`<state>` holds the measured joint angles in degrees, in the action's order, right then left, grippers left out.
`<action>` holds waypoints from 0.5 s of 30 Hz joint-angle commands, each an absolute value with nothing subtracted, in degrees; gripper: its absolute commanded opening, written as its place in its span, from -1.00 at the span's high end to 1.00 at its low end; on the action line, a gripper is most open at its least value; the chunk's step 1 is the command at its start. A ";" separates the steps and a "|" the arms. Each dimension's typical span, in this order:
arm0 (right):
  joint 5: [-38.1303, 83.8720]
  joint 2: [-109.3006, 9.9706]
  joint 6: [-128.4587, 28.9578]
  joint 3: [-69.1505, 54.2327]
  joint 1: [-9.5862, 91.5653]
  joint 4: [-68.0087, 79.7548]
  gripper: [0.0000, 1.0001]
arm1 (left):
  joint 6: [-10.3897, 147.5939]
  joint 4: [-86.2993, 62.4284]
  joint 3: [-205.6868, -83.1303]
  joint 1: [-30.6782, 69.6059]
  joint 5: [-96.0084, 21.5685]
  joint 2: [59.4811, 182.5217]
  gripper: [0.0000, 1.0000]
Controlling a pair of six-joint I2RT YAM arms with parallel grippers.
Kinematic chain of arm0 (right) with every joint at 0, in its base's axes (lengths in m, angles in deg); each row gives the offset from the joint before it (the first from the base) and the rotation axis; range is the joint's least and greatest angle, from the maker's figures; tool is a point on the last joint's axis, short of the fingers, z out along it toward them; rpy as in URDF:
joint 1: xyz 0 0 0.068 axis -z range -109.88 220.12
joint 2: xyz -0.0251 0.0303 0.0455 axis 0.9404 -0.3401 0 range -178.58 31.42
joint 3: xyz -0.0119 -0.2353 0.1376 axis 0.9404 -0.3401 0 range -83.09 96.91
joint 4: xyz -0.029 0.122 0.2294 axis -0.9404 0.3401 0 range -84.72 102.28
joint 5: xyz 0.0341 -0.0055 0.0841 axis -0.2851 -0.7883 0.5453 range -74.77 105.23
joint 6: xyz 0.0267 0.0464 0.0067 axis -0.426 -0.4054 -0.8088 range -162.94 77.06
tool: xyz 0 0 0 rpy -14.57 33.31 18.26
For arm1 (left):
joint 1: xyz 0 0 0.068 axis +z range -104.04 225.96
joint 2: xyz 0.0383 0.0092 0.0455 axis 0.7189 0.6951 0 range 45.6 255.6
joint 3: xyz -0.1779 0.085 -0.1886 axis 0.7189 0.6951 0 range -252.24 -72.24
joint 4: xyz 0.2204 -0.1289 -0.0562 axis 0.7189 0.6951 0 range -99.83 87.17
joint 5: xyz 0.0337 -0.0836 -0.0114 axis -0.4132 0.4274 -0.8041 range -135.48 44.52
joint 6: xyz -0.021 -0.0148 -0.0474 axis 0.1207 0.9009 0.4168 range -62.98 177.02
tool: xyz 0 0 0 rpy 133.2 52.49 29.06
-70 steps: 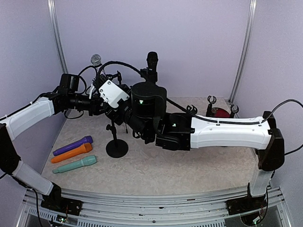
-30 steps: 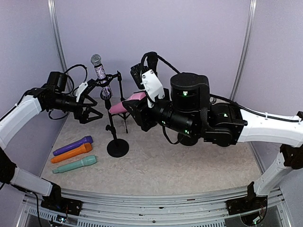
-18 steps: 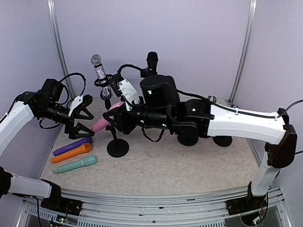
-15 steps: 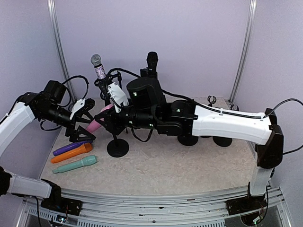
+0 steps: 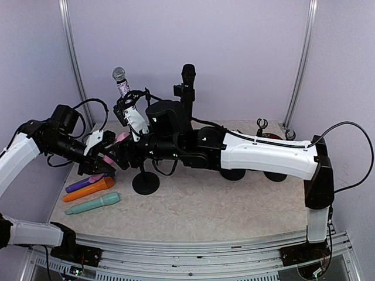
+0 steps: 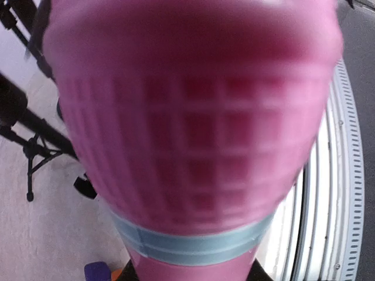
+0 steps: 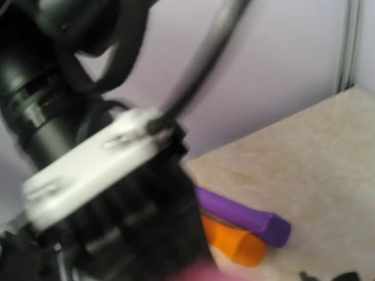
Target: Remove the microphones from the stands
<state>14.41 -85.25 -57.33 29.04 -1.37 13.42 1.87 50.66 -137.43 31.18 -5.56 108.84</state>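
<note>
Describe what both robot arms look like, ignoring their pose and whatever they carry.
The left arm and right arm share one design: glossy white, rounded link shells joined by black cylindrical joints. Loose black cables loop alongside them. A white camera bracket sits on the right wrist.

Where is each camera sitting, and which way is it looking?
Top external: high behind the arms, looking down at the table; both arms show, reaching left to the pink microphone.
Left wrist: on the left arm's wrist, facing the pink microphone, whose head fills the view; fingertips show at the bottom edge.
Right wrist: on the right arm's wrist, facing the left arm, with the purple microphone and orange microphone beyond; blurred, own fingertip at the bottom right edge.
Shared: top external and left wrist both see the pink microphone.
</note>
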 commanded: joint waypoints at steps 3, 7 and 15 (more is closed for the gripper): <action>7.82 -74.77 -55.60 21.46 -1.92 8.73 -0.88 | 1.51 43.46 -134.53 42.41 -14.81 110.56 0.73; 3.78 -70.91 -54.96 17.82 -1.80 8.20 -0.90 | -1.37 38.92 -134.07 49.44 -20.62 115.50 0.72; -4.09 -66.38 -56.73 11.96 -1.86 8.41 -0.88 | -0.25 23.77 -131.17 56.23 -34.81 128.54 0.66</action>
<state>1.78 -67.93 -55.84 14.68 -1.65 9.11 -1.30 34.35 -132.53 54.76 -25.34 123.44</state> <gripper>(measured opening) 0.942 0.322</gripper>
